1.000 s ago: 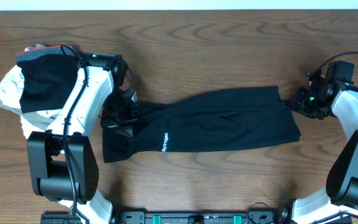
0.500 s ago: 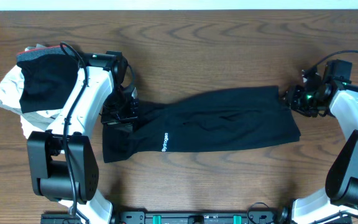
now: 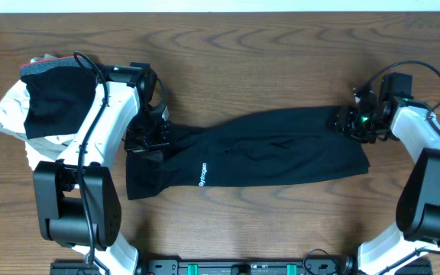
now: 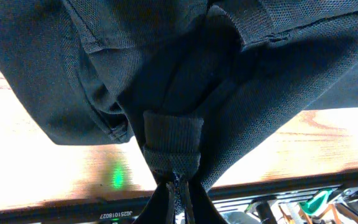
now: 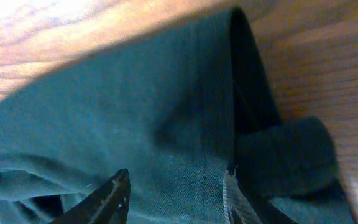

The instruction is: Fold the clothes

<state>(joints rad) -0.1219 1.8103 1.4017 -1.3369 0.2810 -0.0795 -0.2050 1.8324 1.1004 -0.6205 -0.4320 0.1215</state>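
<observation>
The black garment (image 3: 266, 153) lay stretched across the middle of the wooden table (image 3: 281, 46), its long side running left to right, with white lettering (image 3: 202, 174) printed near its left part. Its left end was bunched and uneven, and its right end was squarer.

The left claw (image 3: 145, 145) sat on the garment's left end, at the upper edge. In the left wrist view it was clamped on a gathered fold of the dark mesh cloth, with a thick rolled hem just above the pinch point and the rest of the fabric fanning out beyond it.

The right claw (image 3: 344, 122) was at the garment's upper right corner. In the right wrist view its 2 fingers (image 5: 114, 198) stood apart with cloth showing between them, gripping nothing, and a folded-over corner of the garment lay just to their right against the bare wood.

At the table's far left, beside the left arm, sat a pile of clothes (image 3: 10, 114), white underneath with a black piece on top and a thin red edge showing.
</observation>
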